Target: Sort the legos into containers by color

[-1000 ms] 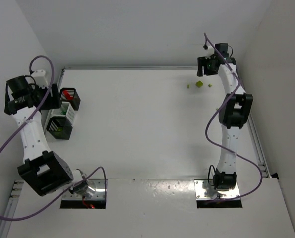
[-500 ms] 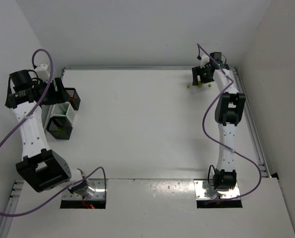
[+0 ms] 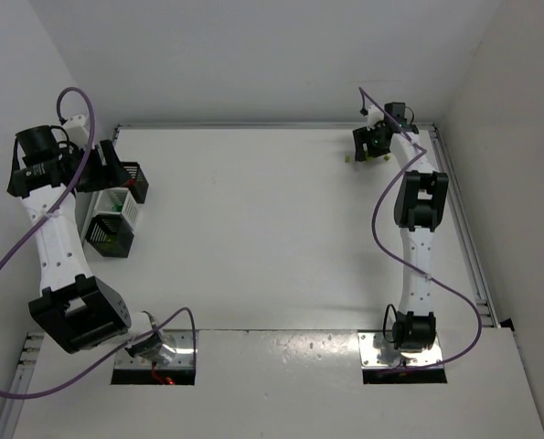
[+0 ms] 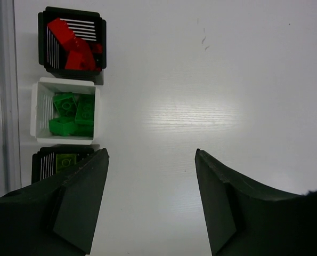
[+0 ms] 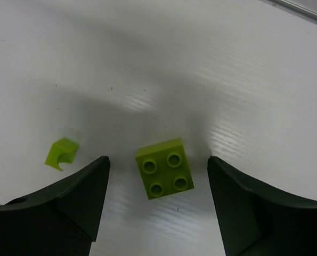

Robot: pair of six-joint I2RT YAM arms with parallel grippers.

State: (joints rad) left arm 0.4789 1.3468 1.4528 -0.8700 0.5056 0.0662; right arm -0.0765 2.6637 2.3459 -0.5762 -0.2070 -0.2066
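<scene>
A small yellow-green four-stud plastic brick (image 5: 165,175) is framed on the white table (image 5: 243,64) by the right gripper (image 5: 157,162), spread for pinching. The left gripper (image 4: 152,154) is held spread near three slatted bins (image 4: 35,109).

Top camera looks down from above the near edge, whole table (image 3: 272,238) in frame. Left wrist view, high up, shares the 3 bins (image 4: 62,84) at left. Right wrist view, close in, shares the yellow-green brick (image 5: 164,168) near its centre.
</scene>
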